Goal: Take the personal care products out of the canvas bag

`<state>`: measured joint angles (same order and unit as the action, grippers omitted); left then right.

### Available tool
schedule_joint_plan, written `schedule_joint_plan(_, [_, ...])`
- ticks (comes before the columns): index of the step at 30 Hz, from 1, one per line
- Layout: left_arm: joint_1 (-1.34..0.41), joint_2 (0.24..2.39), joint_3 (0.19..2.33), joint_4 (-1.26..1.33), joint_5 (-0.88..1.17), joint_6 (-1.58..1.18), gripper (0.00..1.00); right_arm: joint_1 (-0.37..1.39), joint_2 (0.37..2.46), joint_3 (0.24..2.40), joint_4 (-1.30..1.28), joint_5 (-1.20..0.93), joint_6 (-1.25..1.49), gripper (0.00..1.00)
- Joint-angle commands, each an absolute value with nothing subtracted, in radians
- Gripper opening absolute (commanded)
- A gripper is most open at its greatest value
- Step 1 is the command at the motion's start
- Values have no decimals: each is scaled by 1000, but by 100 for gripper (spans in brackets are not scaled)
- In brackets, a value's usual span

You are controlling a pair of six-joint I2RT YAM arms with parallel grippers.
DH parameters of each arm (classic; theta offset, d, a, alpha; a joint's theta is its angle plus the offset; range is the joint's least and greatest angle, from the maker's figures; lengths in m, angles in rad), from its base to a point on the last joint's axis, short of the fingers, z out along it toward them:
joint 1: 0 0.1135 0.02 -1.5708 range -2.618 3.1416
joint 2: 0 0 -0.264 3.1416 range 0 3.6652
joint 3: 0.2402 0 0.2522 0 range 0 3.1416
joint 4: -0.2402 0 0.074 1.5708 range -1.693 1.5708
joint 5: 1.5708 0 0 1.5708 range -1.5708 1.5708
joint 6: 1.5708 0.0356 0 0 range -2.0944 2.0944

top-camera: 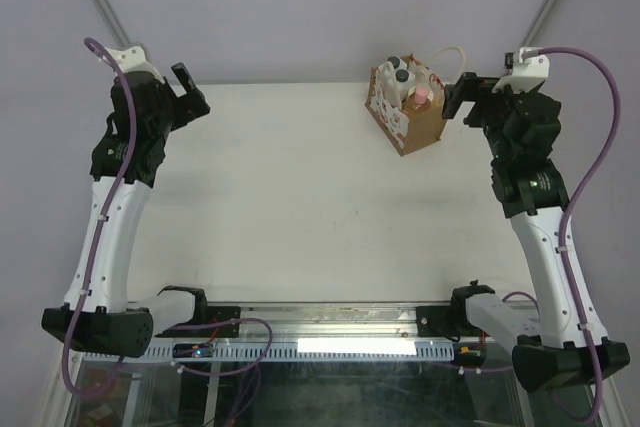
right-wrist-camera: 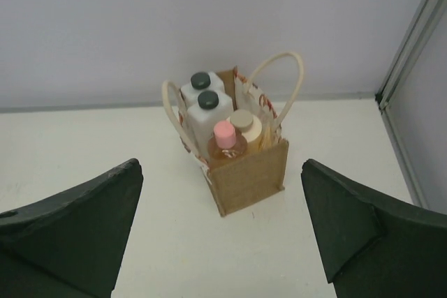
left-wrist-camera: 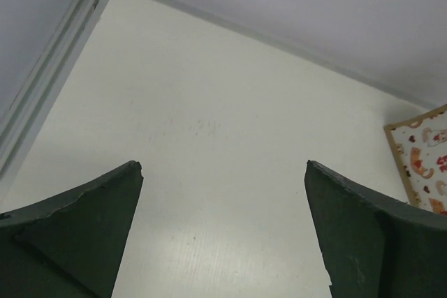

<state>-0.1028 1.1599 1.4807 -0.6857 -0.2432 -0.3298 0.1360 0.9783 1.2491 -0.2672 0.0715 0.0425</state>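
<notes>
Wide open at the right gripper [top-camera: 462,99], fingers spread and clasping nothing, poised above the far right of the table [top-camera: 280,197]. Just to its left, apart from it, the canvas bag [top-camera: 425,127]: upright near the far edge, mouth up, long axis askew to the table edges, plain brown end toward that gripper, patterned side toward the near left. Cream rope handles [right-wrist-camera: 283,68] arching over the long sides. Inside, all upright with caps up: two white bottles with dark caps [right-wrist-camera: 209,120] in the end away from the gripper, one behind the other. In the closer end, side by side, the peach-orange bottle with pink cap [right-wrist-camera: 225,136] and the cream bottle with round lid [right-wrist-camera: 244,122]. Well apart at the far left, the left gripper [top-camera: 190,87], likewise spread and empty above bare tabletop.
</notes>
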Motion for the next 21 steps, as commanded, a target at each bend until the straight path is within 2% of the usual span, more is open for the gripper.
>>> schedule_joint_plan(1, [-83,1184,1377,-585,-300,-384,99,163,1016,1205,-286,81,86,99])
schedule_joint_plan(11, [-56,1228,1176,-428,-271,-404,99,209,1221,1199,-334,82,131,99])
schedule_joint_plan(21, [-37,1228,1107,-302,-121,-391,99,230,1565,1435,-367,24,176,99])
